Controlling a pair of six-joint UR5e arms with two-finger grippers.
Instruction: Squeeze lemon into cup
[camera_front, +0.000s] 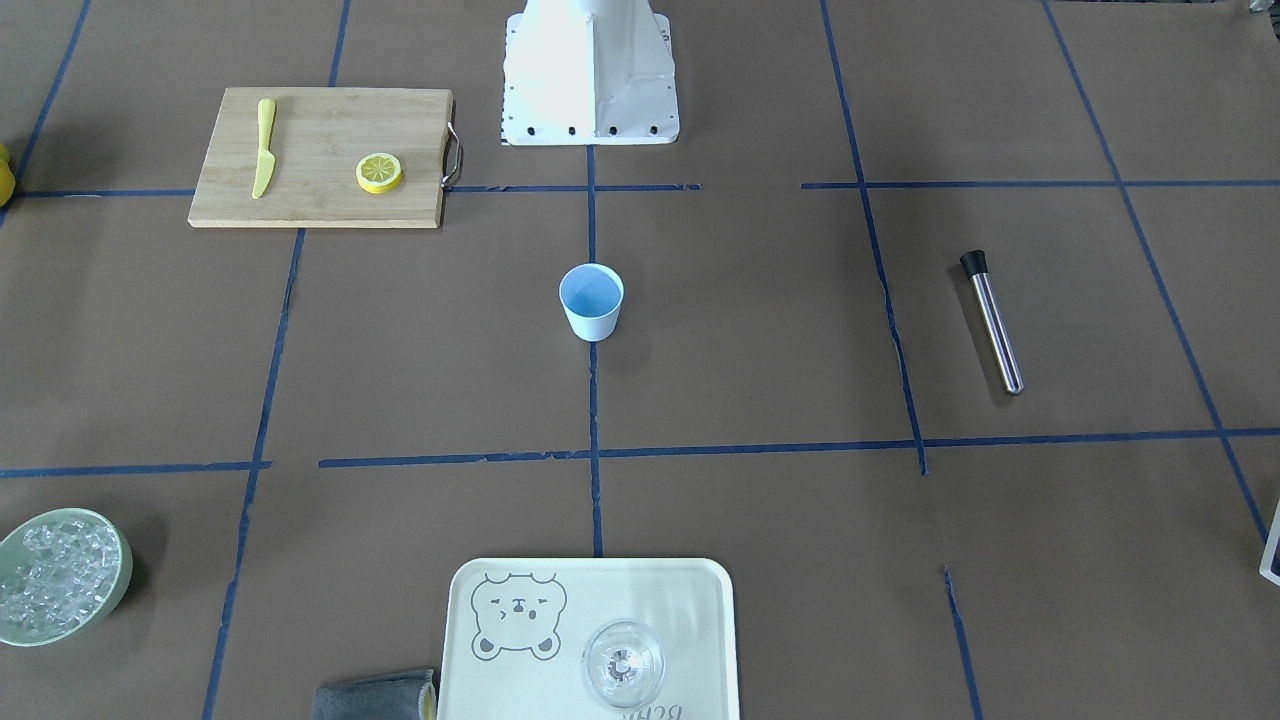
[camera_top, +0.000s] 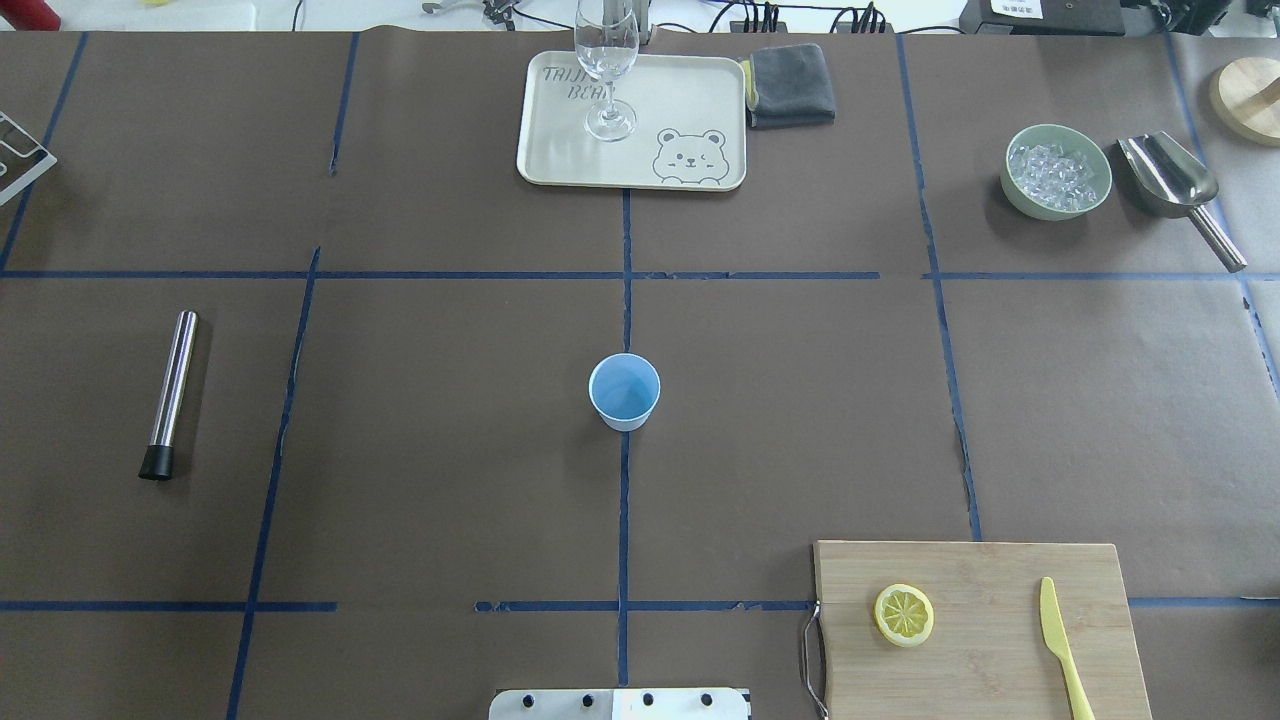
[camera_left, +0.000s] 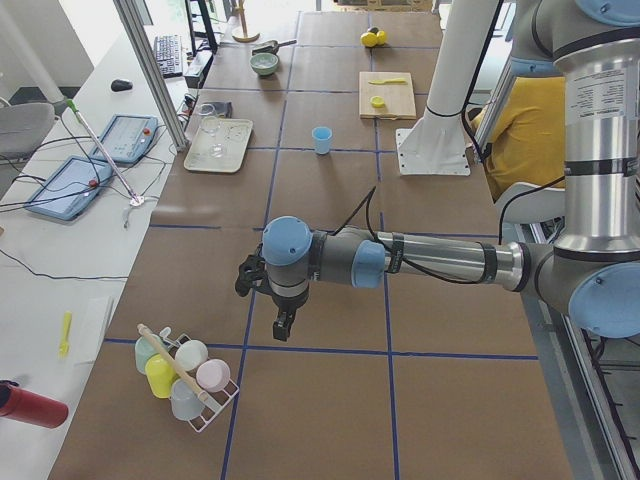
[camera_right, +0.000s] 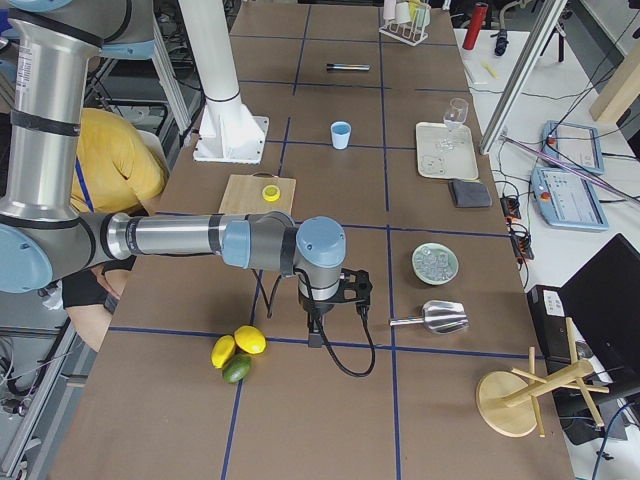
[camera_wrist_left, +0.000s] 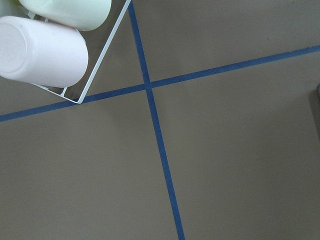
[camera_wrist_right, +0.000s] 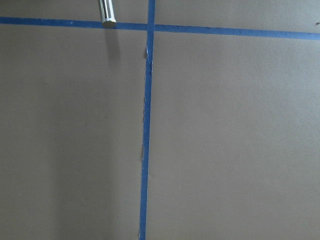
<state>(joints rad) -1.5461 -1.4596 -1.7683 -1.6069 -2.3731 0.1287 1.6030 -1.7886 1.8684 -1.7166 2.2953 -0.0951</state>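
Tabletop (camera_top: 400, 450) — overhead shows lemon (camera_top: 904, 615), cup (camera_top: 624, 391); only side views show left gripper (camera_left: 281, 326), right gripper (camera_right: 316, 336) — both open.

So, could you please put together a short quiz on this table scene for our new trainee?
1. True or false: the round yellow lemon slice lies on the wooden cutting board, and the long yellow toy knife lies on that same board, apart from it.
2. Multiple choice: what stands on the cream bear-print tray? A) a clear stemmed glass B) a green bowl C) a metal scoop
3. Short answer: is the small light-blue plastic cup at the table's middle upright or tipped over?

Key: 1 true; 2 A; 3 upright.
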